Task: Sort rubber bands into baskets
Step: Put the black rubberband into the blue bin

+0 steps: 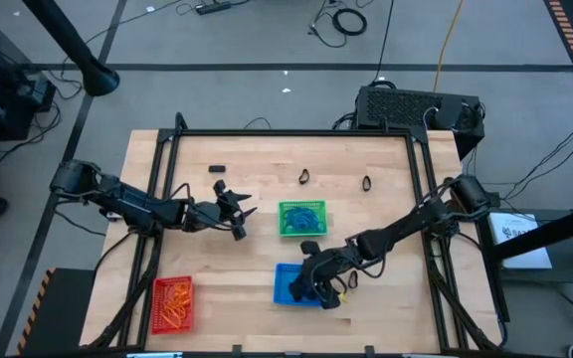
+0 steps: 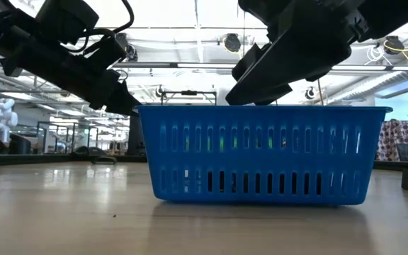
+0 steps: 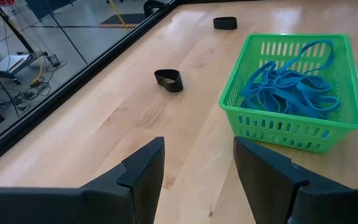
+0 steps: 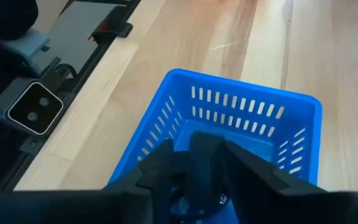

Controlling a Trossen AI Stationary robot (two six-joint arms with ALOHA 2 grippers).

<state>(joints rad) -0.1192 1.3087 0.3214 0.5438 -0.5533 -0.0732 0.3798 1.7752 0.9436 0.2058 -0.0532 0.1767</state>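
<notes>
My right gripper (image 1: 311,286) hangs over the blue basket (image 4: 241,106) near the table's front, fingers pointing slantwise down into it. A black rubber band (image 4: 207,158) stands between its parted fingers, above the basket's floor. My left gripper (image 3: 197,149) waits open, holding nothing, just left of the green basket (image 3: 291,127), which holds several blue rubber bands (image 3: 291,84). The red basket (image 1: 172,303) at the front left holds orange rubber bands. Loose black rubber bands (image 3: 168,79) (image 3: 225,23) lie on the wood beyond the green basket. My right gripper has the black band's upright loop (image 4: 211,146) between its two fingers, which come from above, slanting down into the blue basket. The fingers stand apart, and I cannot tell whether either one touches the band. The band's lower end is hidden by the fingers.
A third black band (image 1: 217,169) lies at the far left of the table. A black frame rail (image 1: 296,132) runs round the table. A small camera box (image 4: 35,107) sits on the rail by the blue basket. Bare wood lies between the red and blue baskets.
</notes>
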